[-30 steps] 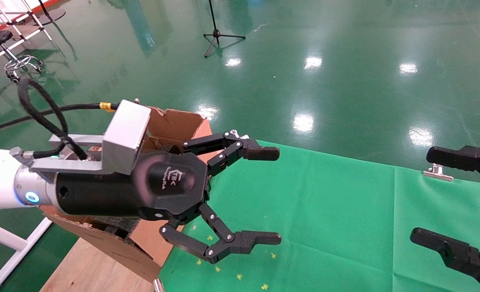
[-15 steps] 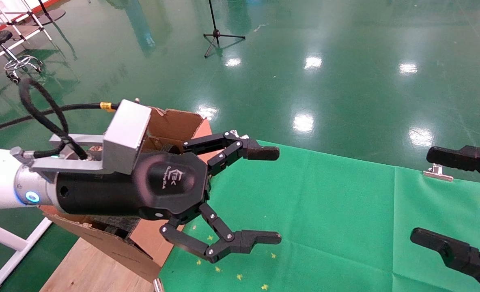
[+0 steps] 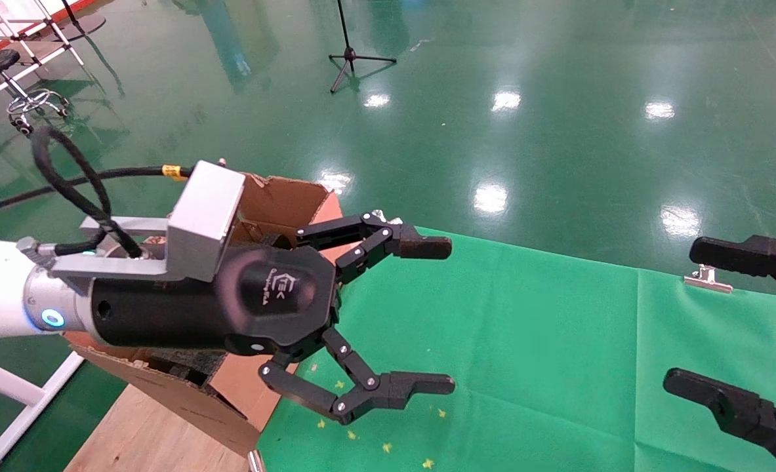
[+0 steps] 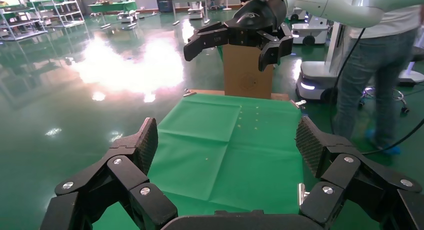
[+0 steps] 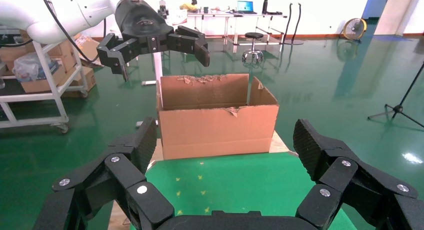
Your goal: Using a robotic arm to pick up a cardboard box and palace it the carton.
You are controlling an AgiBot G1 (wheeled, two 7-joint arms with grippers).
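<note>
Left claw (image 3: 394, 318) spread, empty, above carton (image 5: 217, 117) | right claw (image 3: 742, 321) spread | carton's opening upward

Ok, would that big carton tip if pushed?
Likely slides easily: the carton is open corrugated board on smooth wood. It looks wide and low, so a sideways push likely won't tip it. Its torn rim may buckle.

Small white logo with lettering on the black body of the left gripper (image 3: 388, 314), centre-left of the head view, too small to read with certainty, no other legible text, labels or numbers
</note>
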